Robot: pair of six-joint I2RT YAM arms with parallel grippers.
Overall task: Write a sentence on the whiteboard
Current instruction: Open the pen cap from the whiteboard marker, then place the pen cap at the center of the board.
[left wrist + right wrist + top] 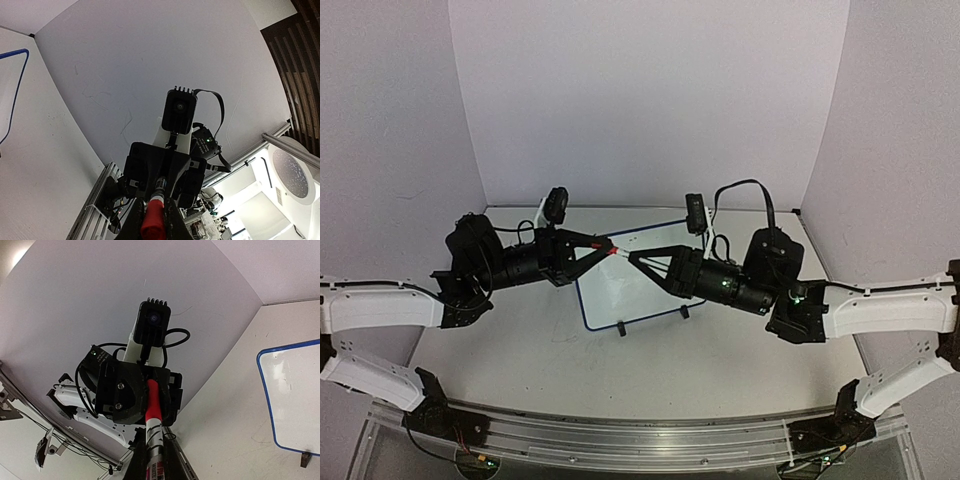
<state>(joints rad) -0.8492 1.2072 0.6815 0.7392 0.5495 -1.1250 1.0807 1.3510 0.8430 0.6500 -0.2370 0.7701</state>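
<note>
The left claw [603, 245] and right claw [636, 259] are meeting tip to tip, both clamping narrowly on one slim marker [617, 251]. The left is pinching its glossy red cap [152, 222], the right its white printed barrel [156, 460]. Beneath them, the smooth, round-cornered, blue-framed whiteboard [620, 290] is resting on the matte table [520, 350].

The whiteboard [620, 290] stands mid-table [520, 350], behind the arm bases, with the left gripper [603, 245] and right gripper [635, 258] meeting tip to tip over its rear left part, both gripping a marker [613, 250] between them.
</note>
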